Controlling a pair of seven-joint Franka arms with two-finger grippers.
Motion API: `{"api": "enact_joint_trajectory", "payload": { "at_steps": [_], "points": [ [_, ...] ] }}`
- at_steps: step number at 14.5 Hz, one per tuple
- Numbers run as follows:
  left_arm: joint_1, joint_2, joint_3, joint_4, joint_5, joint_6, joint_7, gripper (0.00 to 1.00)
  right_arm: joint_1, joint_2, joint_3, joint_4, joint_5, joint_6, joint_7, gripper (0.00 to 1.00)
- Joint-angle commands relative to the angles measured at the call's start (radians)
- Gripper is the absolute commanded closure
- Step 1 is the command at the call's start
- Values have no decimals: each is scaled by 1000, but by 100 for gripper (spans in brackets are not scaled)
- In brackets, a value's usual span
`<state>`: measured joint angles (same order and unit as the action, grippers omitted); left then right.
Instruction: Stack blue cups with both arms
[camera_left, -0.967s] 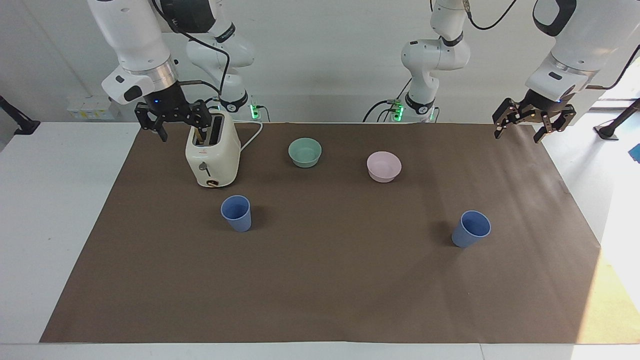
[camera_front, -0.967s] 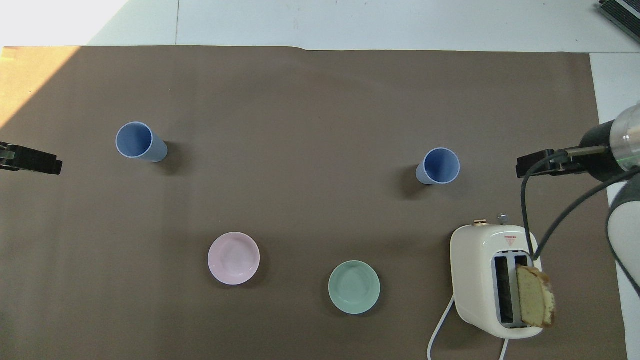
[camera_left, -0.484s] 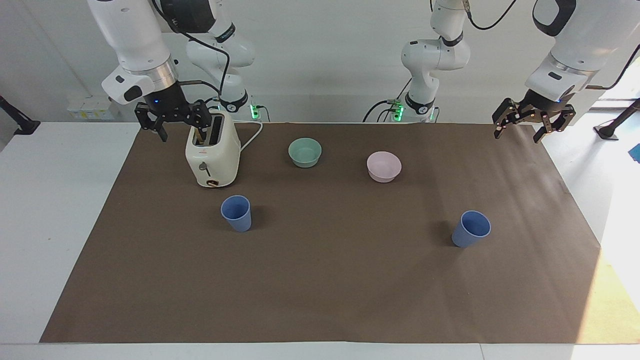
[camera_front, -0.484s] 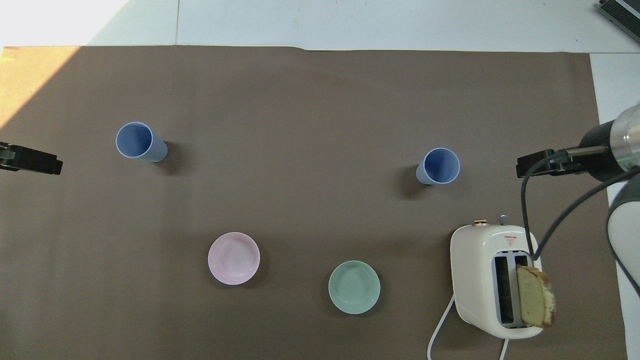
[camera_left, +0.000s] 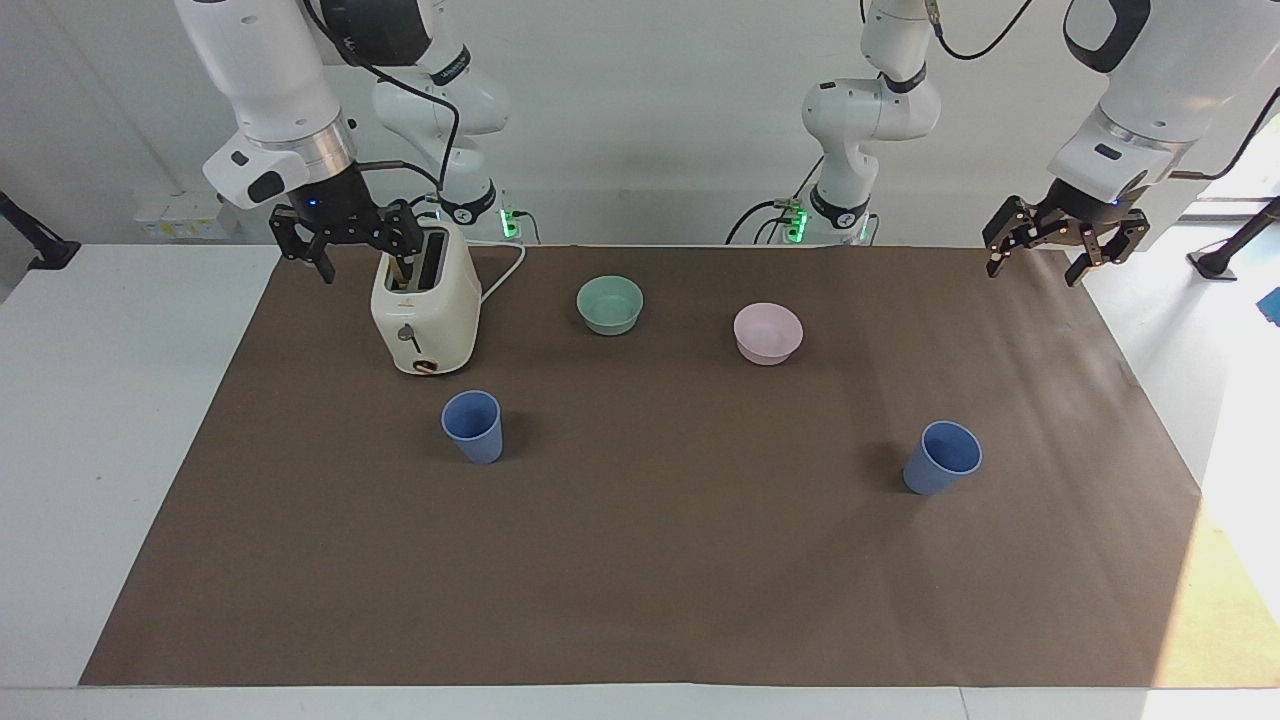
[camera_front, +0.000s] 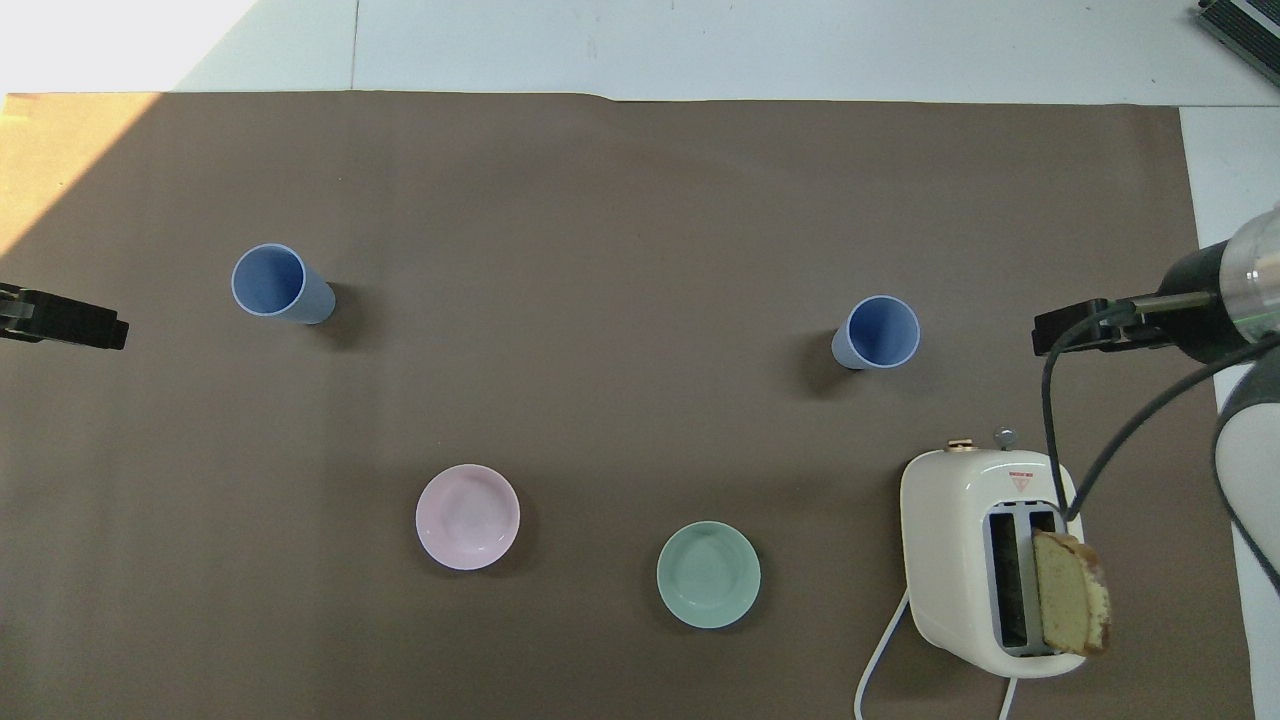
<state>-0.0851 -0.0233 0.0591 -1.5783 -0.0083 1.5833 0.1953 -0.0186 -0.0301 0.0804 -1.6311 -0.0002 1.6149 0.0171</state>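
Two blue cups stand upright and apart on the brown mat. One cup is toward the right arm's end, just farther from the robots than the toaster. The other cup is toward the left arm's end. My right gripper hangs open and empty in the air beside the toaster's top. My left gripper hangs open and empty over the middle of the mat's edge at its own end. Neither gripper touches a cup.
A cream toaster with a bread slice in a slot stands near the right arm. A mint-green bowl and a pale pink bowl sit nearer to the robots than the cups.
The left gripper has not moved. The cups, bowls, toaster and right gripper have not moved.
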Motion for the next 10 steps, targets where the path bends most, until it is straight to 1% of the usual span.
{"api": "enact_joint_trajectory", "payload": {
  "at_steps": [1,3,5,10],
  "points": [
    [-4,-1,-1,1,-10,12,-5,0,-15,-19,7,-19,25,11,9,0],
    [-4,0,-1,3,-10,26,-2,0,-15,-19,7,-19,25,11,9,0],
    [-2,5,-1,4,-10,66,3,0,-15,-19,7,-19,25,11,9,0],
    [5,14,1,14,-5,72,7,0,-15,-19,7,-19,25,11,9,0]
  ]
}}
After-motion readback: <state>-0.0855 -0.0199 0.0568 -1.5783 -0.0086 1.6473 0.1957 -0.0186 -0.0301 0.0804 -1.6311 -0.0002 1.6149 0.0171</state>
